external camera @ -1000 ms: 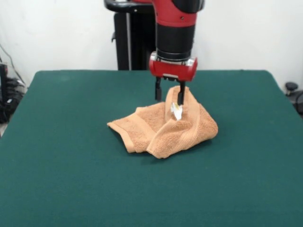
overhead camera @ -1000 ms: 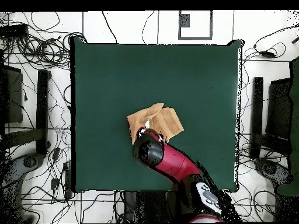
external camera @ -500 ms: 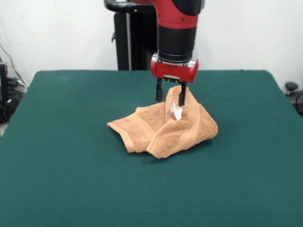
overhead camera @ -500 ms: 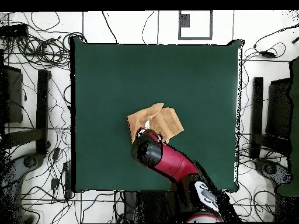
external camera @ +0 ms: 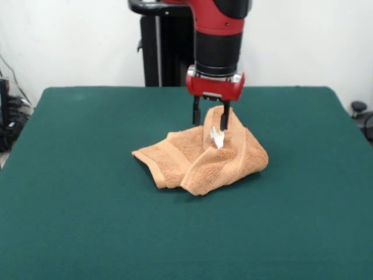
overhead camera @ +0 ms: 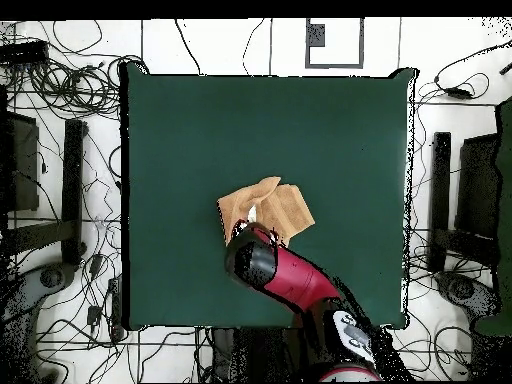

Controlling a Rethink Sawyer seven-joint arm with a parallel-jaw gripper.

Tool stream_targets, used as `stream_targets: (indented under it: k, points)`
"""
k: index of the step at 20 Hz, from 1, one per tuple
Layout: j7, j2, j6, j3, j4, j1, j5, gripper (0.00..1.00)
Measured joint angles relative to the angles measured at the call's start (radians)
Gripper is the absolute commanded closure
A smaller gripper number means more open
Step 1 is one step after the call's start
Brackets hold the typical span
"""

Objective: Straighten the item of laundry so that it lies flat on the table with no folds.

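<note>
orange terry towel (external camera: 201, 158) sits crumpled near the middle of the table (external camera: 87, 221), a bit toward the robot's side — def not flat yet. in the front view it's bunched into a low heap: one lobe spreads to the picture's left w/ a border band showing along its edge, another fold rolls over the front, and a peak of cloth stands up at the back. small white care tag (external camera: 217, 137) shows just under that peak. overhead view gives the same read, towel (overhead camera: 266, 209) folded on itself w/ a notch in its outline, covering far less than it would spread out.

gripper (external camera: 210, 116) hangs right over the raised peak, fingers parted. one finger (external camera: 195, 112) is clear of the cloth on the picture's left, the other sits against the peak by the tag. nothing pinched btw them as far as i can see — so released, not grasping.

progress: basically nothing done that shows; all the unfolding is left. my guess is the step in hand is picking a corner or edge to pull out.

around: green felt is bare besides the towel, so plenty of room to spread. cables (overhead camera: 60, 70) and frames lie on the floor off the table, well apart — nothing in the way. main snag is the layers overlapping, a pinch could catch two at once.
</note>
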Motion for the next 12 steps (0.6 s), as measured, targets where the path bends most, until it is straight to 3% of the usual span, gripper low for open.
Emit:
stream_targets:
  k: [12]
  points:
    - [0.0, 0.035, -0.046, 0.003, 0.0, -0.005, -0.025, 0.0]
